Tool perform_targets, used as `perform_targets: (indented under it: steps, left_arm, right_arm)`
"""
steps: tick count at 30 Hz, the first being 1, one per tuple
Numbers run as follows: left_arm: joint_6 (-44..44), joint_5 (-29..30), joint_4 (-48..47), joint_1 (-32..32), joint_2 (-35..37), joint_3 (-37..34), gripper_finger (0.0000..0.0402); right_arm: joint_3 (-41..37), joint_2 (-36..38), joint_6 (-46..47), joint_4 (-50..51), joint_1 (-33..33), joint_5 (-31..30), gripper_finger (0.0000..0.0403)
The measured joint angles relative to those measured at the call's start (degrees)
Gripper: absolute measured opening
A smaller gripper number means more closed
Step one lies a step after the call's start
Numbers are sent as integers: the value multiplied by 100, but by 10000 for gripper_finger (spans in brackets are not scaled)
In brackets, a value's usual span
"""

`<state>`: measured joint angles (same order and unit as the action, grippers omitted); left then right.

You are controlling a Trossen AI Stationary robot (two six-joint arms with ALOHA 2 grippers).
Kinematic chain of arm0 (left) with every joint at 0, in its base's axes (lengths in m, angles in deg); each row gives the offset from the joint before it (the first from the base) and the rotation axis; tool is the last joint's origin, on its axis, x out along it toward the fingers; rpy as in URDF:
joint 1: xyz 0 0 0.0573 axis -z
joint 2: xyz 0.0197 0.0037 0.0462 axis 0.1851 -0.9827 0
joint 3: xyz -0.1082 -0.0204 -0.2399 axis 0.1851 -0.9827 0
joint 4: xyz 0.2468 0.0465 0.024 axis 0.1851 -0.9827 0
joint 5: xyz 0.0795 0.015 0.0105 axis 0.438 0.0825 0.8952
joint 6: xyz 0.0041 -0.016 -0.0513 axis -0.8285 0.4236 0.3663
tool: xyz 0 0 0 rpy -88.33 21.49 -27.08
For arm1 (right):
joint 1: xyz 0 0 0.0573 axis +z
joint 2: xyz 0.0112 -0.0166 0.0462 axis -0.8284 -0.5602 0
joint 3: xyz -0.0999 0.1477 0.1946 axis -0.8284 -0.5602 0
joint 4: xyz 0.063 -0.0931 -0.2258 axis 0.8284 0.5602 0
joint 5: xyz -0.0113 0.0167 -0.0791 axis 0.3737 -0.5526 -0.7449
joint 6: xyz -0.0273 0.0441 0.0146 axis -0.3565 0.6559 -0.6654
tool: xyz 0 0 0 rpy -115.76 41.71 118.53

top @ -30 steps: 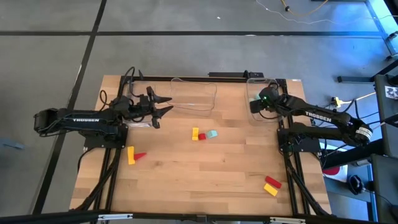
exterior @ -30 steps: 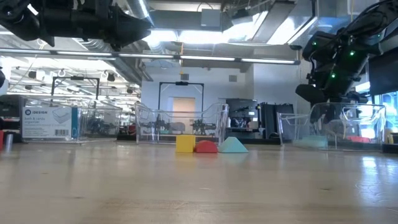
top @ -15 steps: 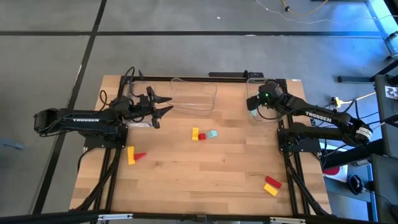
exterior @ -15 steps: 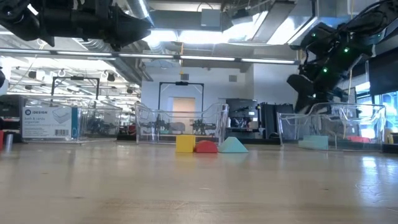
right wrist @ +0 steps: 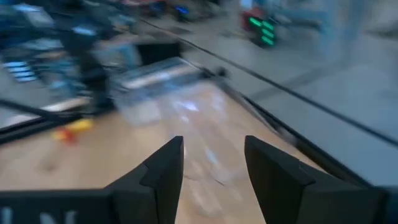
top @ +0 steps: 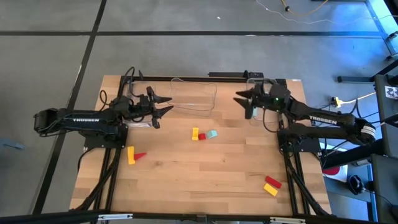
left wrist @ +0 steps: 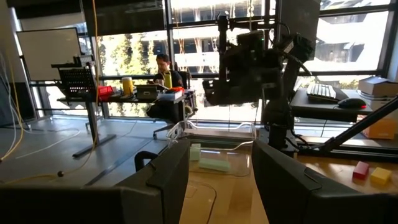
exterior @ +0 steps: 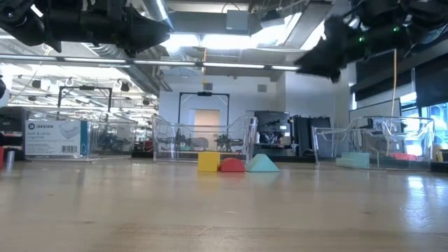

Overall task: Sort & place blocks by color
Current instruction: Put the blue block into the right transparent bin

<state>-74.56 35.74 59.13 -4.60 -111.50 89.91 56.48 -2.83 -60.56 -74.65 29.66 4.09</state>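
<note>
Your right gripper hangs empty with fingers apart by the bin at the table's far right corner; left gripper, also parted, waits far left. Loose blocks sit mid-table, unsorted

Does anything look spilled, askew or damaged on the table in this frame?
Nothing stands out. The unsorted blocks lie flat in three loose clusters: yellow, red and teal at table centre, yellow and red at the left, red and yellow at the near right. All three clear bins stand upright along the far edge.
</note>
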Motion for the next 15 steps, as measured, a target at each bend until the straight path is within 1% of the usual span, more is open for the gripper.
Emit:
perform_targets:
  steps: [3,6,10,15]
  left_arm:
    - [2,0,0,0,0,0,165]
    - [-2,-2,0,2,0,0,165]
    - [-2,-2,0,0,0,0,165]
    - [-4,-14,-3,0,0,0,165]
  right_arm:
    - [0,40,-198,-253,256,548,171]
    - [-2,40,-458,-552,493,931,171]
    - [-2,40,-655,-714,711,988,171]
    - [-2,40,-649,-746,772,986,171]
